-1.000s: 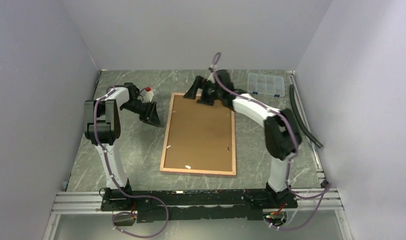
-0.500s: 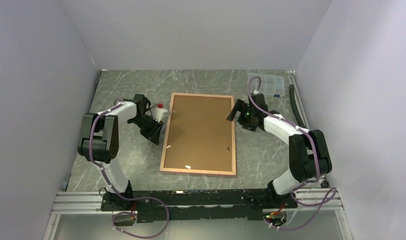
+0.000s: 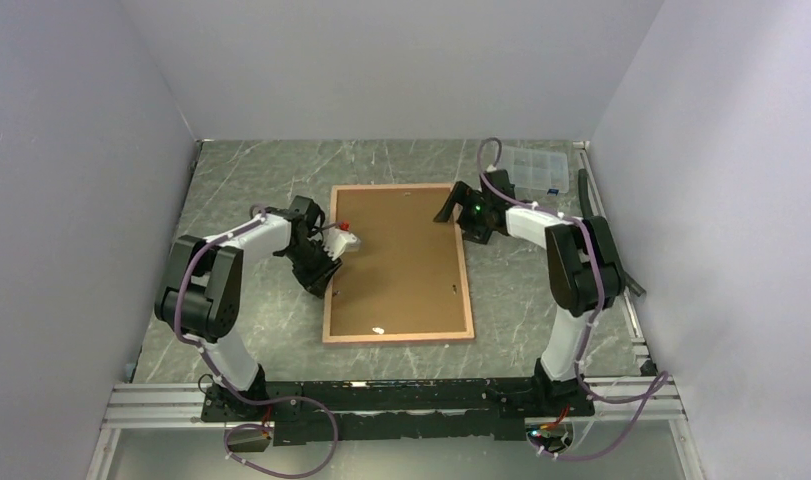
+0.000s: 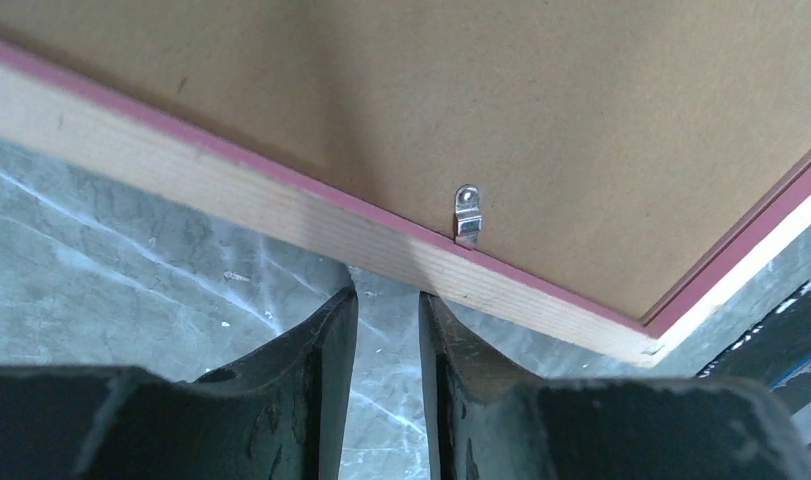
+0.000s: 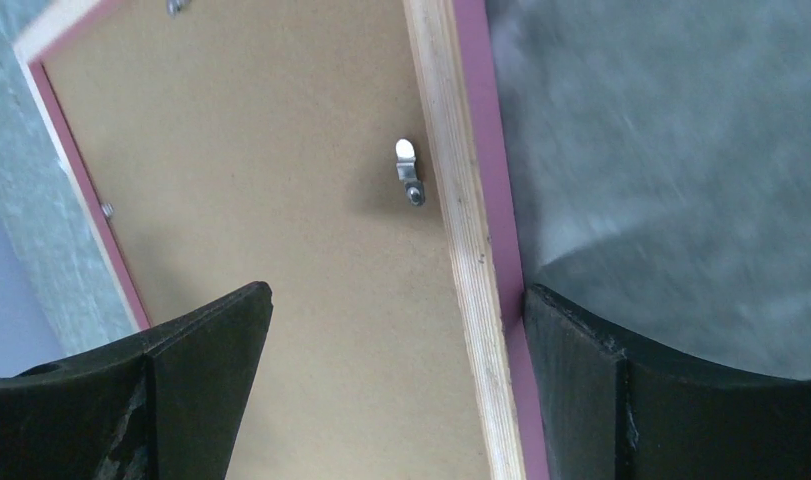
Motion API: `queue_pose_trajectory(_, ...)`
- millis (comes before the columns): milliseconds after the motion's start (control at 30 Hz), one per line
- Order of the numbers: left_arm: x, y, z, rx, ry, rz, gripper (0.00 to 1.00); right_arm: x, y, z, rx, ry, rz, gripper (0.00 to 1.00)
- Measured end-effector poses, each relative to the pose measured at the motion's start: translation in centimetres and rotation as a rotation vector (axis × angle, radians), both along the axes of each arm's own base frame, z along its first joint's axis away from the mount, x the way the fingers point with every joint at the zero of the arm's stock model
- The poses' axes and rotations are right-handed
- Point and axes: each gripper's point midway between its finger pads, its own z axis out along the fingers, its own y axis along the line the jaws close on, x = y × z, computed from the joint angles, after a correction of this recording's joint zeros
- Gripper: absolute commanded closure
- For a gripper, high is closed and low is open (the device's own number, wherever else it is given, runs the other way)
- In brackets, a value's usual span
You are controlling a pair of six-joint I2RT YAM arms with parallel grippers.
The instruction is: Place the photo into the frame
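My jaws at the face-down frame
My left gripper barely apart, empty, against its left edge; my right gripper gaping astride its right edge; backing board fills it.

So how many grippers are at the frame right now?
2. The left gripper is at the left rail of the frame, jaws slightly apart and empty. The right gripper, wide open, hangs over the rail by the far right corner. Neither is hidden.

Lab test cell, white walls, marble tabletop
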Motion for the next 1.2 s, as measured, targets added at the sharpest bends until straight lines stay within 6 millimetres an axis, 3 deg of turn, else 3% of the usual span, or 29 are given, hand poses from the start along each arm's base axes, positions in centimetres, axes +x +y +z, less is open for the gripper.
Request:
queue_pose_trajectory(167,-0.9,-0.6,0.0,0.042,0.002,-0.060,0.65,5.2,3.7,0.4,0.010,-0.049,0.038,0.00)
queue_pose_trajectory(333,-5.5,-2.6,-0.1,0.066,0.154,-0.136,0.64,9.9,10.6,1.1,0.003,-0.127,0.136,0.00)
queue_pose_trajectory(433,-8.0,-3.6,0.1,0.047,0.260,-0.167,0.61,10.2,13.8,1.9,-0.014,-0.155,0.192,0.00)
queue_pose_trajectory(500,-9.2,-4.1,0.4,0.028,0.312,-0.180,0.58,9.7,13.9,2.3,-0.033,-0.144,0.197,0.00)
queue_pose_trajectory(600,-8.9,-4.4,1.4,-0.014,0.325,-0.177,0.52,8.3,12.5,3.3,-0.058,-0.111,0.186,0.00)
queue_pose_trajectory(767,-4.2,-3.8,4.8,-0.111,0.241,-0.112,0.46,5.0,5.4,7.6,-0.114,-0.108,0.069,0.00)
queue_pose_trajectory(833,-0.5,-2.5,6.8,-0.143,0.156,-0.047,0.46,3.5,3.0,10.2,-0.117,-0.143,0.021,0.00)
queue_pose_trajectory(900,3.9,-0.5,8.8,-0.164,0.056,0.046,0.46,0.9,2.0,12.0,-0.093,-0.176,0.003,0.00)
queue_pose_trajectory(933,6.6,1.0,9.8,-0.171,0.003,0.112,0.46,-1.4,1.9,12.4,-0.072,-0.182,0.008,0.00)
queue_pose_trajectory(1000,11.7,4.2,10.9,-0.175,-0.081,0.246,0.46,-5.6,2.1,12.0,-0.039,-0.163,0.035,0.00)
queue_pose_trajectory(1100,17.9,8.8,10.7,-0.177,-0.152,0.420,0.46,-11.7,2.7,9.6,0.003,-0.086,0.093,0.00)
queue_pose_trajectory(1200,21.5,12.6,8.4,-0.180,-0.157,0.570,0.46,-16.8,2.0,6.0,0.026,0.036,0.107,0.00)
